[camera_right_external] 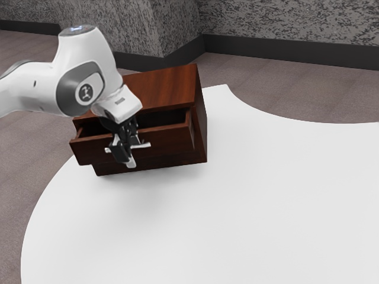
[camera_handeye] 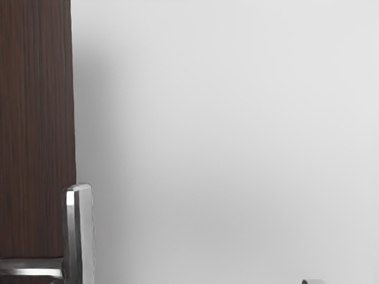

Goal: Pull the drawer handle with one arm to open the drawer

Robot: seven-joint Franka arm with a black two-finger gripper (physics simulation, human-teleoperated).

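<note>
Silver handle (camera_handeye: 79,236) at one finger of open end effector (camera_right_external: 122,148); drawer (camera_right_external: 166,137) partly out of wooden cabinet (camera_right_external: 166,86); arm emblem (camera_right_external: 86,92) unreadable

1. The white arm (camera_right_external: 65,83) reaches in from the exterior view's left and ends in the black pincer (camera_right_external: 124,152), which points down at the front of a drawer (camera_right_external: 163,141).
2. The pincer's fingers are wide apart, with the silver handle (camera_right_external: 144,144) near only one of them; the bar's ends stick out on either side of them.
3. The drawer sits directly behind the pincer, pulled partly out, with a dark gap above its front.
4. The dark wooden cabinet (camera_right_external: 172,86) holding it rises behind and above the pincer.
5. The white bench (camera_right_external: 237,207) lies beneath the pincer and carries the cabinet.
6. Brown floor (camera_right_external: 296,83) and a speckled grey wall (camera_right_external: 266,23) lie well beyond the pincer.
</note>
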